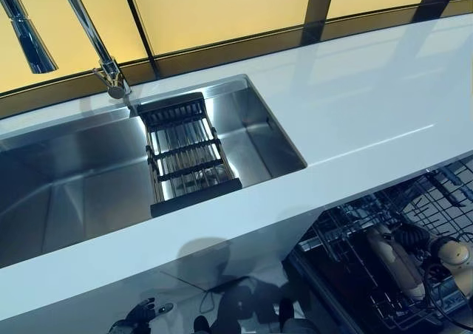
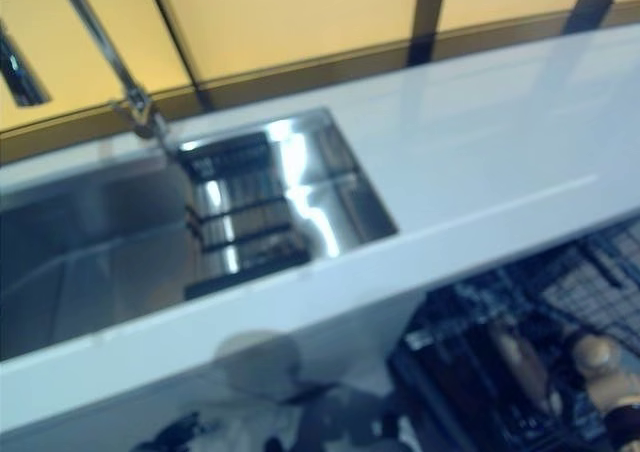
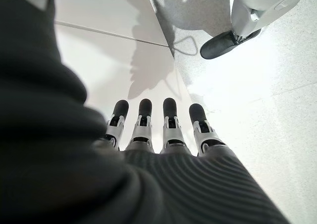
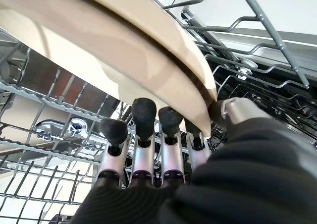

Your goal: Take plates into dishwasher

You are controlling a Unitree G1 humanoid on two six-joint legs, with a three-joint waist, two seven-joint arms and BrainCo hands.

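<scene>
A beige plate (image 4: 124, 50) stands on edge among the wires of the dishwasher's lower rack (image 4: 44, 100). My right hand (image 4: 148, 149) is shut on the plate, with its fingers against one face and its thumb on the rim. From the head, the plate (image 1: 393, 261) shows low in the open dishwasher (image 1: 347, 238) under the counter at the right. My left hand (image 3: 168, 130) hangs open with straight fingers over the pale floor. It also shows at the bottom left (image 1: 140, 315), holding nothing.
A white countertop (image 1: 355, 112) runs across above the dishwasher. A steel sink (image 1: 74, 186) is set into it at the left. A tall faucet (image 1: 96, 38) stands behind the sink, and a black drainer rack (image 1: 185, 157) spans it.
</scene>
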